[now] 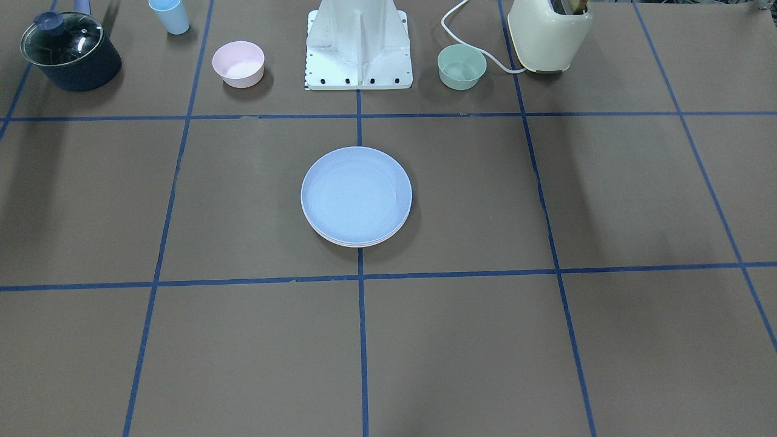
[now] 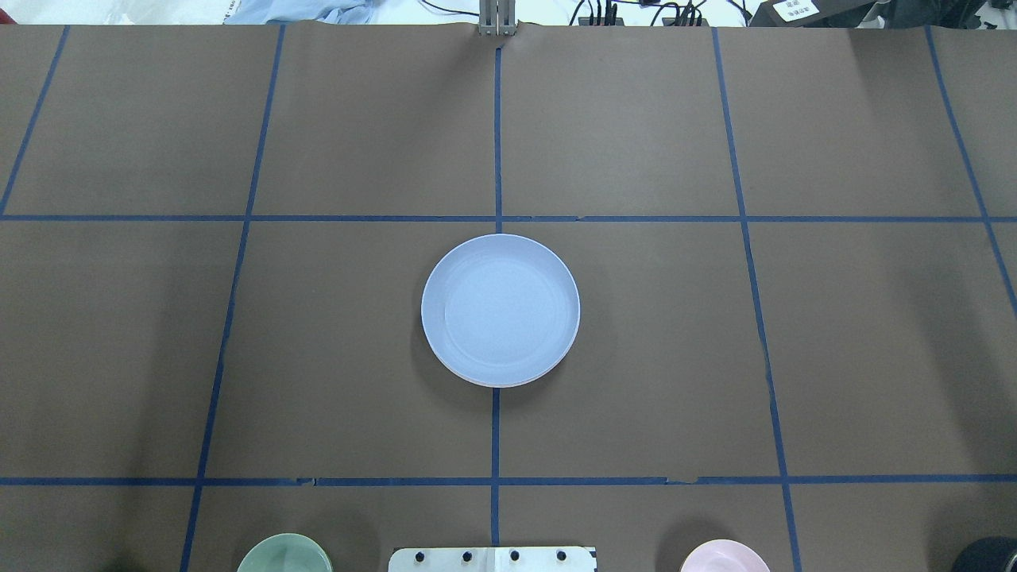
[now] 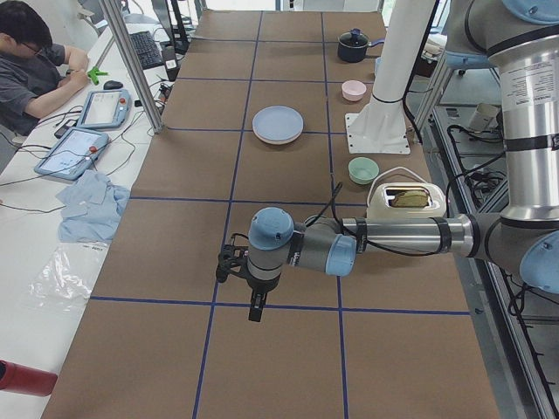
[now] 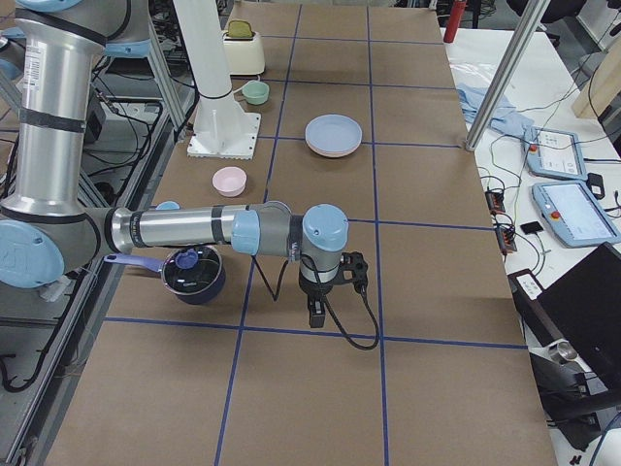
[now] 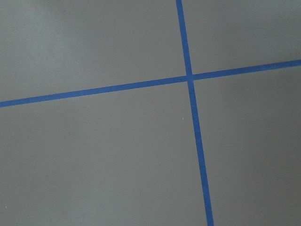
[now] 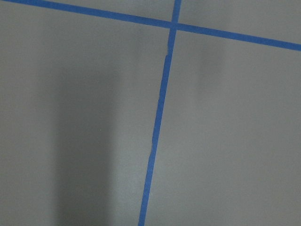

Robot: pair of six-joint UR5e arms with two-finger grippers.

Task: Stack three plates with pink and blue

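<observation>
The light blue plate [image 1: 356, 193] lies on top of a stack at the table's centre, also in the overhead view [image 2: 500, 308]. A pale pink plate rim [image 1: 359, 244] shows under it; in the exterior right view pink [image 4: 333, 152] shows below the blue [image 4: 334, 130]. The cream-green plate is hidden. My left gripper [image 3: 254, 312] shows only in the exterior left view, far from the stack over bare table. My right gripper [image 4: 316, 317] shows only in the exterior right view, also far from the stack. I cannot tell whether either is open or shut.
By the robot base [image 1: 358, 48] stand a small pink bowl [image 1: 238, 62], a green bowl [image 1: 462, 66], a cream toaster [image 1: 549, 33], a light blue cup [image 1: 170, 15] and a dark lidded pot [image 1: 70, 51]. An operator [image 3: 35, 61] sits beside the table.
</observation>
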